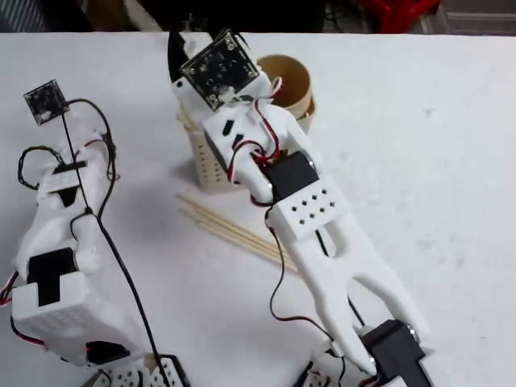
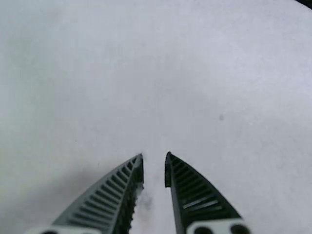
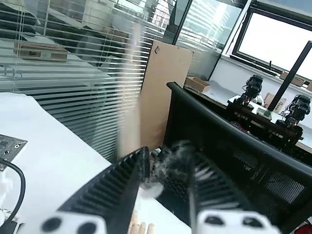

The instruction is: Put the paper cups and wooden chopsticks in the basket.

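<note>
Wooden chopsticks (image 3: 141, 226) standing in basket (image 1: 208, 169), loose chopsticks (image 1: 234, 230) on table (image 1: 419, 161), paper cups (image 1: 290, 81) beside; left jaws narrowly parted, right jaws wider.

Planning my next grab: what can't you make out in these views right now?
High view: the right arm covers the basket, hiding its contents.
High view: the paper cups are partly covered by that arm; their count is unclear.
High view: the loose chopsticks run under the arm; one end is hidden.
Right wrist view: a pale stick beside the right hand is blurred; the grip is unclear.
</note>
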You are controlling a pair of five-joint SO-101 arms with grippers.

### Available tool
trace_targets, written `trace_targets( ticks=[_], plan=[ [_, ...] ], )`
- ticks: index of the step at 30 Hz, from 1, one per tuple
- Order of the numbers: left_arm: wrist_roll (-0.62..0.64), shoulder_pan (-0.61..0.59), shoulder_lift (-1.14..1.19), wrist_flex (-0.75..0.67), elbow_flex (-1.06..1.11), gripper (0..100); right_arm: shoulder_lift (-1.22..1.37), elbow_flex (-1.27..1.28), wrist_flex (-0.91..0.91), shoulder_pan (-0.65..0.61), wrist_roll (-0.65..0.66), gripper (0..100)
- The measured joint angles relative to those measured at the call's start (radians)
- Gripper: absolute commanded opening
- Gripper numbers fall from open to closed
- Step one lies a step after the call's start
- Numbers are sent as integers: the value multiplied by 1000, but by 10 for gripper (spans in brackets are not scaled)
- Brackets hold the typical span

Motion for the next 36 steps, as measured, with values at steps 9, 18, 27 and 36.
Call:
trace_targets(
  ticks=[9, 18, 27, 36],
  plan=[
    [0, 0, 0, 0, 0, 91, -12, -11, 204, -2, 0, 17],
    [0, 0, 0, 0, 0, 91, -235, -12, 956, -5, 0, 17],
    [0, 0, 0, 0, 0, 91, -158, 311, 1014, -20, 71, 19],
    [0, 0, 0, 0, 0, 91, 63, 519, 684, -21, 278, 113]
  ],
)
